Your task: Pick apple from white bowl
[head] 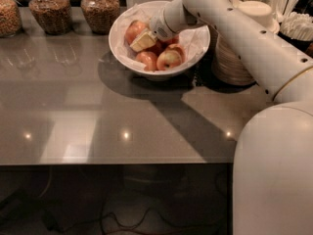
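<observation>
The white bowl [152, 73] stands at the back of the grey counter, lined with white crinkled paper and holding several apples. The largest apple [133, 30], orange-red with a yellowish blush, lies at the bowl's back left. My gripper [142, 40] reaches down into the bowl from the right, right beside that apple and over the middle of the pile. Its pale tip touches or nearly touches the apple's right side. Smaller red apples [168, 59] lie at the front of the bowl.
Three glass jars of grains [49, 11] stand along the back left. A stack of tan paper bowls [234, 60] stands just right of the white bowl, behind my arm. Holders of white cutlery [289, 14] stand at the back right. The counter's front edge [117, 163] runs across the view.
</observation>
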{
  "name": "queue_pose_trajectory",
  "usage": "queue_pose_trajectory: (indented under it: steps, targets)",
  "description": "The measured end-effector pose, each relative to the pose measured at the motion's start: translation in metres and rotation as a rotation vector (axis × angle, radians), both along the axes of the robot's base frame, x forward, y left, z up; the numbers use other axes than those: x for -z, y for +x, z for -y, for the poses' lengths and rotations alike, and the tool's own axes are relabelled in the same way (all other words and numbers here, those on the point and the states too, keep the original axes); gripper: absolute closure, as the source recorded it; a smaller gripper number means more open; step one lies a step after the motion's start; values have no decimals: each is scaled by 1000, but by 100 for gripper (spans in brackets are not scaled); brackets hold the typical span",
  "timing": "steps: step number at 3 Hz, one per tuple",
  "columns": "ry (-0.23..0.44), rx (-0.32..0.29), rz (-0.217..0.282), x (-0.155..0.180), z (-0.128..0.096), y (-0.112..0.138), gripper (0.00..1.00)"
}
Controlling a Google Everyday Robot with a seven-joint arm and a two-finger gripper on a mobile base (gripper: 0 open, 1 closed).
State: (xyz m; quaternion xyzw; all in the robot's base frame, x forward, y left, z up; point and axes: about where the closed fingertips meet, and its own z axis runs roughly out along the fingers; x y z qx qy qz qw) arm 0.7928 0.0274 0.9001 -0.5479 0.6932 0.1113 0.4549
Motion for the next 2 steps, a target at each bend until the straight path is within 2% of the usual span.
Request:
queue_pose_trajectory:
  steps: [1, 2]
  targets:
    - [15, 0, 36, -13, 7, -9, 96]
    - [36, -8, 82, -31, 19, -29, 100]
